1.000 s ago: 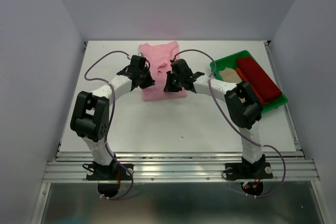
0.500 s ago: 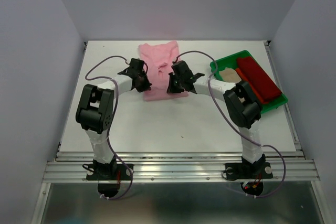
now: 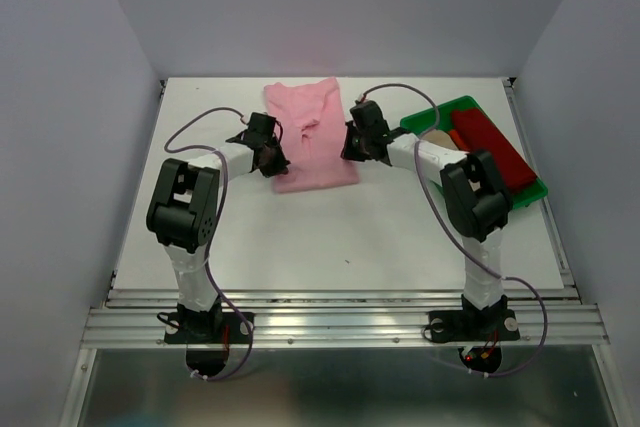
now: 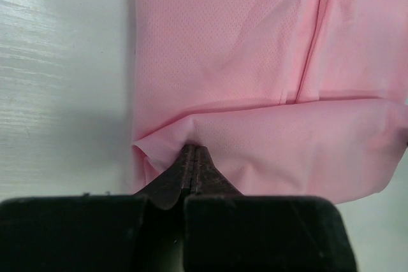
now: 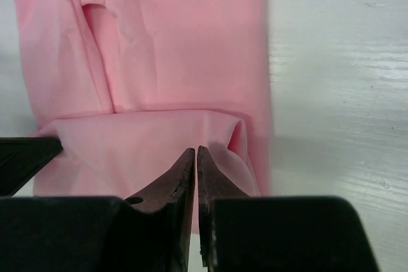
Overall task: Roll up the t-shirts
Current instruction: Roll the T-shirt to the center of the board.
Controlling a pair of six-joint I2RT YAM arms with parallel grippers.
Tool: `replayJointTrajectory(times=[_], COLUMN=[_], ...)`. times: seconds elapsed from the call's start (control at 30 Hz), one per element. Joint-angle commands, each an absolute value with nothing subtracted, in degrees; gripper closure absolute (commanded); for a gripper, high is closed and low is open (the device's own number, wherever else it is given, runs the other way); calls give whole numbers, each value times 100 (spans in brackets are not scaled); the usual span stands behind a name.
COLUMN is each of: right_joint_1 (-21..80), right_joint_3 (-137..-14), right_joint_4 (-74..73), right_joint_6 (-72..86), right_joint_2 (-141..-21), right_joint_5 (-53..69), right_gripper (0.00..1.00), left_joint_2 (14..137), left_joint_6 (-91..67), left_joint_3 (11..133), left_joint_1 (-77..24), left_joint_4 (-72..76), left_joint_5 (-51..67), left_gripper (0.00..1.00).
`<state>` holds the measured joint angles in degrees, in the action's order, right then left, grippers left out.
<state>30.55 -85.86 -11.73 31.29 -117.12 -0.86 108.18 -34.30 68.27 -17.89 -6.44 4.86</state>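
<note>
A light pink t-shirt point(image 3: 312, 117) lies flat at the back middle of the white table, its near hem folded up over itself. My left gripper point(image 3: 275, 160) sits at the fold's left end, shut on a pinch of the pink cloth point(image 4: 255, 62), which puckers round the gripper's tips point(image 4: 193, 149). My right gripper point(image 3: 352, 145) is at the shirt's right edge. Its jaws point(image 5: 196, 150) stand almost together over the fold point(image 5: 146, 138), and I see no cloth between them. A dark red t-shirt point(image 3: 492, 152) and a beige one point(image 3: 436, 140) lie in the tray.
The green tray point(image 3: 430, 113) stands at the back right, close behind the right arm. White table point(image 3: 330, 237) stretches in front of the shirt. Grey walls close in the back and both sides. Cables loop above both arms.
The right gripper has moved right and back, from over the fold to the shirt's right edge. The left gripper has shifted a little lower and stays shut on the cloth.
</note>
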Motion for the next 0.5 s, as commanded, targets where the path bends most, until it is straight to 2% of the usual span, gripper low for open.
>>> replayJointTrajectory(times=[0.0,0.27,0.47], right_joint_1=[3059,3059,3059], right_joint_3=[-8771,-8596,-8359], right_joint_4=[-1178,-1239,-1231], right_joint_6=[3023,3041,3067], right_joint_2=[-12058,-12032,-11445], right_joint_5=[-158,-325,-378], right_gripper=[90,90,90], left_joint_2=[10741,10240,9555], left_joint_6=[-3278,-3129,-3102], left_joint_3=[7022,7084,6821], left_joint_1=[-1767,-1723,-1714], left_joint_4=[-615,-843,-949], left_joint_5=[404,71,-202], left_gripper=[100,100,100])
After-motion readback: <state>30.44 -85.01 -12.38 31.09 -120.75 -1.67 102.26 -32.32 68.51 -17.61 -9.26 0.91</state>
